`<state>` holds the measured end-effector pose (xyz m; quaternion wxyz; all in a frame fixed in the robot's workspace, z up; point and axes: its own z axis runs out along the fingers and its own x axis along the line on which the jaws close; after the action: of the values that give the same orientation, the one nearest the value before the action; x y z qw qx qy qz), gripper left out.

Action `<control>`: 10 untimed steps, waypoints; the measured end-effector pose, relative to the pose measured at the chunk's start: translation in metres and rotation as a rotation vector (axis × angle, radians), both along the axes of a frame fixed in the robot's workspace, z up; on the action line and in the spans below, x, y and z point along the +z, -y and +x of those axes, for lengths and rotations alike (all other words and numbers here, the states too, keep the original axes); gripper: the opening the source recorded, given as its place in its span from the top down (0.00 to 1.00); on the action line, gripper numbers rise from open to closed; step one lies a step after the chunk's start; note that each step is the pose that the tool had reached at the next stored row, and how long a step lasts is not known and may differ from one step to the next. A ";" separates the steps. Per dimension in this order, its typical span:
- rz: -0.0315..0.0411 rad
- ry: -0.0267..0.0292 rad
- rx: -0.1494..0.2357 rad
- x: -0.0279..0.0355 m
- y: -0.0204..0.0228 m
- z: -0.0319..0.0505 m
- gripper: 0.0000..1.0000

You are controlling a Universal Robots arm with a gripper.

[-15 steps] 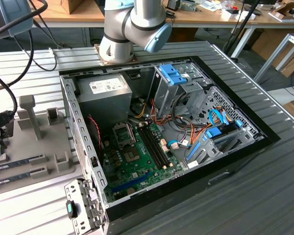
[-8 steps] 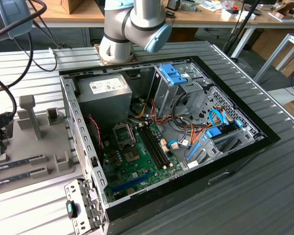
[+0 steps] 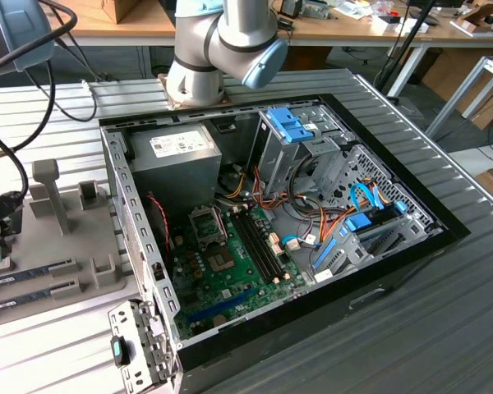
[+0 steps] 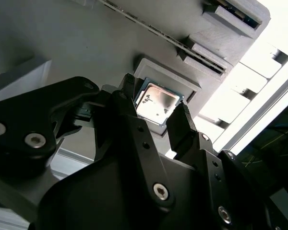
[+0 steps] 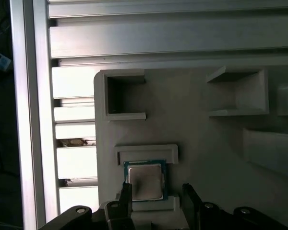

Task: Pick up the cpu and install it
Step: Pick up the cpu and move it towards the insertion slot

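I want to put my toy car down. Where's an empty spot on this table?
The biggest bare patch is the ribbed table beside the computer case, toward the exterior view's right. Inside the case is packed. The grey holder is crowded too: the open gripper straddles the cpu there.

A ribbed metal table (image 3: pixel 444 328) carries an open computer case (image 3: pixel 353 297) lying on its side. Just beside it, toward the exterior view's left, sits a grey moulded parts tray (image 3: pixel 74 238). The robot arm's base (image 3: pixel 193 86) stands behind the case.
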<state>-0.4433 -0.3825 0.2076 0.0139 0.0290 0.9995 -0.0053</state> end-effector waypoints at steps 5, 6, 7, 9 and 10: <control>-0.0004 0.0001 0.000 -0.0023 -0.0030 -0.0034 0.46; -0.0004 0.0001 0.000 -0.0029 -0.0032 -0.0050 0.46; -0.0005 0.0000 0.001 -0.0035 -0.0034 -0.0062 0.46; -0.0003 0.0004 0.001 -0.0056 -0.0036 -0.0063 0.46; -0.0009 0.0001 0.001 -0.0071 -0.0036 -0.0064 0.46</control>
<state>-0.4497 -0.3789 0.2005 0.0140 0.0286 0.9995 -0.0058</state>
